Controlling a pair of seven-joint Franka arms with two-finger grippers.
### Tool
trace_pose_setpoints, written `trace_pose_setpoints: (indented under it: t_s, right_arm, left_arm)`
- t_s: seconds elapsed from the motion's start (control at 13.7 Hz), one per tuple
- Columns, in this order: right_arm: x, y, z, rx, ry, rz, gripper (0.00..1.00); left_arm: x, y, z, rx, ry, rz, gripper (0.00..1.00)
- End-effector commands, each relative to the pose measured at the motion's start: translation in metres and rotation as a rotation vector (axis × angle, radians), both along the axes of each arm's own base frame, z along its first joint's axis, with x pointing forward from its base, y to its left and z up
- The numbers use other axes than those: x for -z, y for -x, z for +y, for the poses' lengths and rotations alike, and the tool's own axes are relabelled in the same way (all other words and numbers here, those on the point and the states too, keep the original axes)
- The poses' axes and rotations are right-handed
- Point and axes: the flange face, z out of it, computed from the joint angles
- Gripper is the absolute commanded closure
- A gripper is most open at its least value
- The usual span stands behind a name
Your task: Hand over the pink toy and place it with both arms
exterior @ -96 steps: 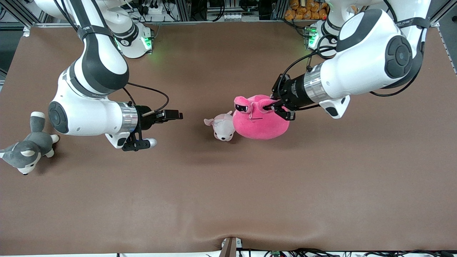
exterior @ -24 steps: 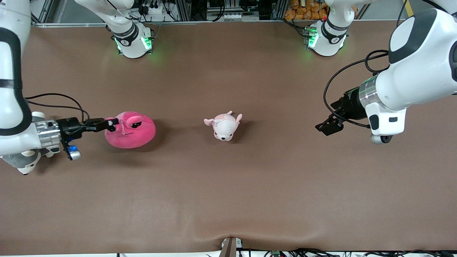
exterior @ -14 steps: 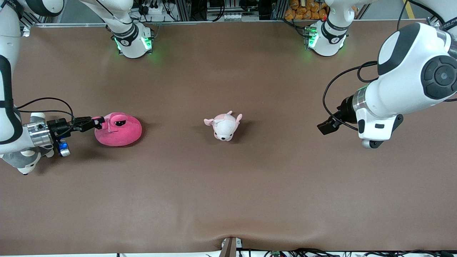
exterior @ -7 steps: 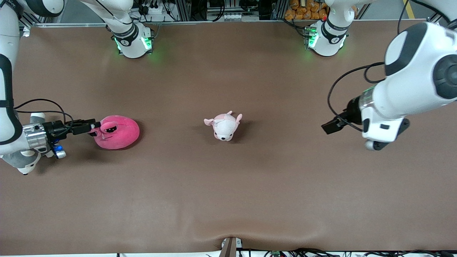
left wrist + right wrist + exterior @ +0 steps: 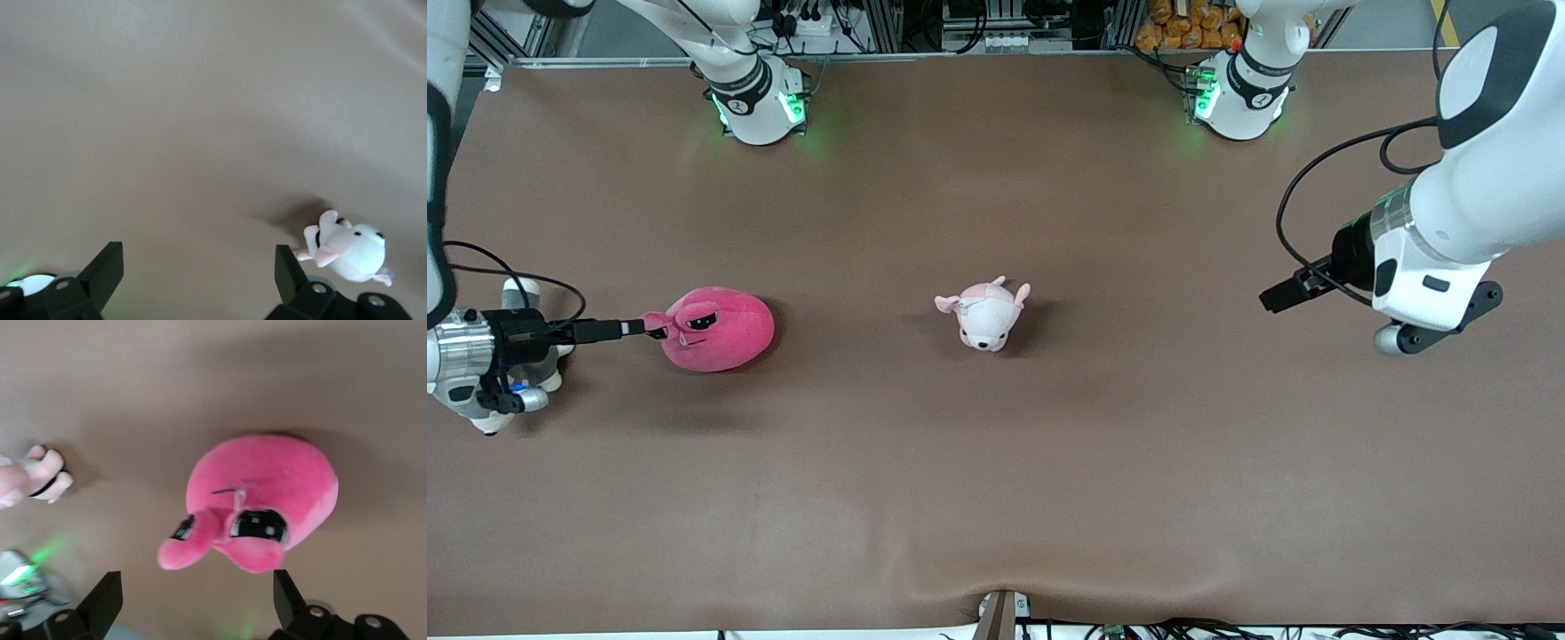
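In the front view, the pink toy (image 5: 718, 330) lies on the brown table (image 5: 996, 462) toward the right arm's end, its face with droopy dark eyes turned up. The right gripper (image 5: 636, 330) shows just beside the toy in this view, its tips at one small ear flap; from this angle it is not clear whether they touch the flap. A grey-and-white husky plush (image 5: 516, 293) is mostly hidden under the right arm's wrist at that end of the table. The pale pink-and-white puppy plush (image 5: 983, 316) lies near the middle of the table, well apart from the pink toy. The left gripper (image 5: 1282, 294) hangs over bare table toward the left arm's end, well apart from both toys, and that arm is still drawing back.

In the left wrist view, the left gripper (image 5: 197, 267) has its two black fingers (image 5: 103, 270) spread wide with only table surface between them; it holds nothing. The puppy plush (image 5: 347, 252) shows farther off, casting a shadow.

In the right wrist view, the right gripper (image 5: 197, 593) is also spread wide and empty. The pink toy (image 5: 260, 500) rests on the table ahead of the fingers (image 5: 107, 597), its ear flap pointing toward the gap. A paw of the puppy plush (image 5: 33, 477) shows at the edge.
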Motion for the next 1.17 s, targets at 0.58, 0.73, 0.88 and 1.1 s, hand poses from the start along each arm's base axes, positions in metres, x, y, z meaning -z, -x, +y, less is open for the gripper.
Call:
trace_pose_setpoints:
  t_s: [0.58,0.73,0.88,1.1]
  right_arm:
    - [-0.101,0.056,0.079,-0.159,0.295,-0.372,0.00]
    - [-0.121,0.055,0.066,-0.146,0.308,-0.369,0.00]
    - [-0.143,0.056,0.053,-0.128,0.313,-0.369,0.00]
    - [-0.176,0.070,0.028,-0.098,0.311,-0.303,0.00]
  left_arm:
    - [-0.038,0.052,0.084,0.266,-0.088,-0.032,0.00]
    - [-0.045,0.077,0.089,0.264,-0.090,-0.076,0.00]
    - [-0.049,0.087,0.090,0.269,-0.091,-0.086,0.00]
    - [-0.049,0.084,0.091,0.289,-0.089,-0.088,0.00]
